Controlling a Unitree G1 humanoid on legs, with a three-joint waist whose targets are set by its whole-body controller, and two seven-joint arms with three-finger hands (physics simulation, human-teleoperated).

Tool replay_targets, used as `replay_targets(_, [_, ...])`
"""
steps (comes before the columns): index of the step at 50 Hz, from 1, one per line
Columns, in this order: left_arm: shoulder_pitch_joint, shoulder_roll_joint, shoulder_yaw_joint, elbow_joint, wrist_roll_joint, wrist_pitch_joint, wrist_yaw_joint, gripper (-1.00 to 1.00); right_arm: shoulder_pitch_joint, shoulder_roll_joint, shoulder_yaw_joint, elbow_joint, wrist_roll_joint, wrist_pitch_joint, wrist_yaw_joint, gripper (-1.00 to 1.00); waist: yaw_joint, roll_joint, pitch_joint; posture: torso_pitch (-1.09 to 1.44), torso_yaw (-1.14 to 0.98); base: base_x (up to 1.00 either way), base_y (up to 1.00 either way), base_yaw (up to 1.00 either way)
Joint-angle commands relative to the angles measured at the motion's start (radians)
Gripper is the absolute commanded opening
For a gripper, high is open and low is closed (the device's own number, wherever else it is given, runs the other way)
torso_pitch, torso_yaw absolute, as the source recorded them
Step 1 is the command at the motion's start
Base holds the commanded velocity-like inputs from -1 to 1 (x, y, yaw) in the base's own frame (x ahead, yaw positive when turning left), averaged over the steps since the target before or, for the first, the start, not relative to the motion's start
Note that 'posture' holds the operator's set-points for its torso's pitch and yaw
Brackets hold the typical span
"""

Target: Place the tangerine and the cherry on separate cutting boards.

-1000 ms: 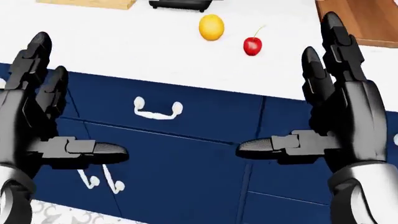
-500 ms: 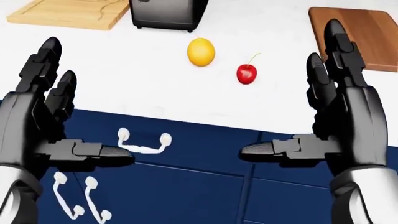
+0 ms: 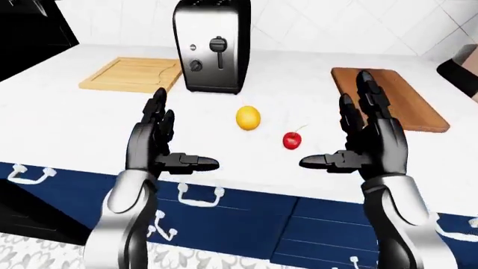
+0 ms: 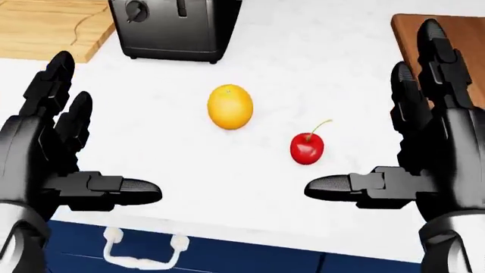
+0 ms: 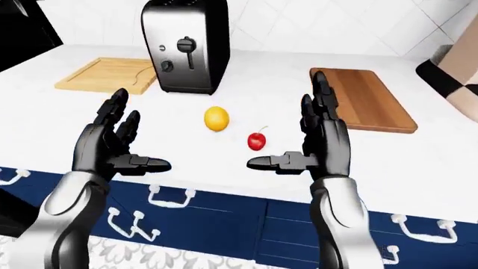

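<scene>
Countertop (image 4: 341, 68) now fills most of the head view, where 1 second ago the navy drawers took up the lower 2 thirds; the whole picture has slid downward, so the camera has moved, not the fruit. The toaster and both boards have come further into the head view, and only a strip of drawer with 1 white handle (image 4: 144, 250) shows along the bottom edge.

The left hand (image 4: 53, 153) hangs at the left of the head view, spread wide with 2 fingers pointing up and the thumb jutting toward the view's middle; it holds nothing and touches nothing. At top left lies the light wooden cutting board (image 3: 130, 74), with the black-and-silver toaster (image 3: 211, 45) just beside its right edge. Below the toaster, the tangerine (image 4: 230, 106) sits on the bare white counter, on neither board. The cherry (image 4: 307, 148), red with a thin stem, rests near it, lower and to the right, apart from the tangerine and likewise on the counter. Both fruits lie between the 2 hands. The right hand (image 4: 425, 153) mirrors the left: fingers up, thumb pointing inward, empty, clear of the cherry. Its fingertips overlap the dark wooden cutting board (image 3: 396, 95) in the head view, though the eye views show the hand nearer the camera than the board.
</scene>
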State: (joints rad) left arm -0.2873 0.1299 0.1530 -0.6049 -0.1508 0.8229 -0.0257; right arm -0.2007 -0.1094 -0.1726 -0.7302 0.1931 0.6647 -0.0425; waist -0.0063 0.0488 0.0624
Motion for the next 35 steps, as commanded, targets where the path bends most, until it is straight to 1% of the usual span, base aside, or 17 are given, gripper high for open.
replay_targets(1, [-0.031,0.002,-0.007,-0.054,-0.005,-0.043,-0.005,1.0,-0.023,-0.011,-0.016,-0.046,-0.004,-0.039,-0.006,1.0,-0.005,-0.006,-0.03,0.0,0.0,0.0,0.0,0.0])
replay_targets(3, [-0.027,0.002,-0.004,-0.051,-0.006,-0.048,-0.007,1.0,-0.016,-0.012,-0.013,-0.073,-0.007,-0.021,-0.008,1.0,-0.003,-0.021,-0.023,0.0,0.0,0.0,0.0,0.0])
replay_targets(4, [-0.027,0.002,-0.003,-0.051,-0.007,-0.048,-0.007,1.0,-0.017,-0.011,-0.01,-0.088,-0.007,-0.015,-0.007,1.0,-0.006,-0.025,-0.049,0.0,0.0,-0.88,0.0,0.0])
replay_targets(5, [-0.027,0.003,-0.002,-0.052,-0.008,-0.047,-0.007,1.0,-0.018,-0.011,-0.009,-0.086,-0.01,-0.017,-0.007,1.0,-0.019,-0.023,-0.068,0.0,0.0,-0.89,0.0,0.0])
replay_targets(6, [-0.027,0.003,-0.001,-0.052,-0.009,-0.047,-0.007,1.0,-0.018,-0.011,-0.009,-0.088,-0.011,-0.015,-0.008,1.0,-0.018,-0.041,-0.06,0.0,0.0,-0.86,0.0,0.0])
replay_targets(7, [-0.026,0.004,0.001,-0.051,-0.01,-0.049,-0.008,1.0,-0.02,-0.011,-0.007,-0.091,-0.018,-0.012,-0.01,1.0,-0.016,-0.069,-0.017,0.0,0.0,0.0,0.0,0.0])
replay_targets(8, [-0.026,0.004,0.002,-0.05,-0.01,-0.05,-0.008,1.0,-0.019,-0.01,-0.008,-0.091,-0.019,-0.012,-0.009,1.0,-0.006,-0.095,-0.029,0.0,0.0,0.0,0.0,0.0])
replay_targets(9, [-0.023,0.004,0.002,-0.047,-0.01,-0.055,-0.009,1.0,-0.015,-0.009,-0.007,-0.088,-0.021,-0.019,-0.006,1.0,0.001,-0.061,-0.041,0.0,0.0,0.0,0.0,0.0])
replay_targets(11, [-0.022,0.004,0.001,-0.046,-0.01,-0.056,-0.009,1.0,-0.014,-0.008,-0.007,-0.086,-0.023,-0.024,-0.004,1.0,0.003,-0.059,-0.064,0.0,0.0,0.0,0.0,0.0])
replay_targets(13, [-0.023,0.004,0.0,-0.049,-0.011,-0.053,-0.008,1.0,-0.014,-0.008,-0.008,-0.089,-0.027,-0.024,-0.003,1.0,0.0,-0.056,-0.071,0.0,0.0,0.0,0.0,0.0])
replay_targets(14, [-0.023,0.004,0.0,-0.049,-0.011,-0.053,-0.008,1.0,-0.013,-0.008,-0.007,-0.088,-0.029,-0.026,-0.002,1.0,0.0,-0.05,-0.072,0.0,0.0,0.0,0.0,0.0])
replay_targets(18, [-0.024,0.004,0.0,-0.053,-0.012,-0.048,-0.007,1.0,-0.014,-0.007,-0.005,-0.086,-0.035,-0.027,-0.001,1.0,0.006,-0.04,-0.073,0.0,0.0,0.0,0.0,0.0])
replay_targets(20, [-0.025,0.004,-0.001,-0.049,-0.011,-0.051,-0.007,1.0,-0.02,-0.01,-0.004,-0.09,-0.04,-0.017,-0.001,1.0,0.006,-0.039,-0.074,0.0,0.0,0.0,0.0,0.0])
replay_targets(26, [-0.025,0.004,0.001,-0.05,-0.014,-0.052,-0.005,1.0,-0.035,-0.017,0.02,-0.113,-0.089,0.013,0.012,1.0,0.006,-0.038,-0.067,0.0,0.0,0.0,0.0,0.0])
replay_targets(28, [-0.025,0.005,0.001,-0.055,-0.015,-0.048,-0.004,1.0,-0.039,-0.019,0.023,-0.149,-0.1,0.047,0.025,1.0,0.006,-0.039,-0.065,0.0,0.0,0.0,0.0,0.0])
replay_targets(30, [-0.025,0.005,0.002,-0.066,-0.017,-0.039,-0.003,1.0,-0.038,-0.031,0.037,-0.192,-0.122,0.076,0.053,1.0,0.007,-0.04,-0.063,0.0,0.0,0.0,0.0,0.0])
replay_targets(35, [-0.028,0.007,0.003,-0.074,-0.019,-0.029,-0.001,1.0,-0.013,-0.026,0.069,-0.213,-0.193,0.073,0.127,1.0,0.009,-0.041,-0.057,0.0,0.0,0.0,0.0,0.0])
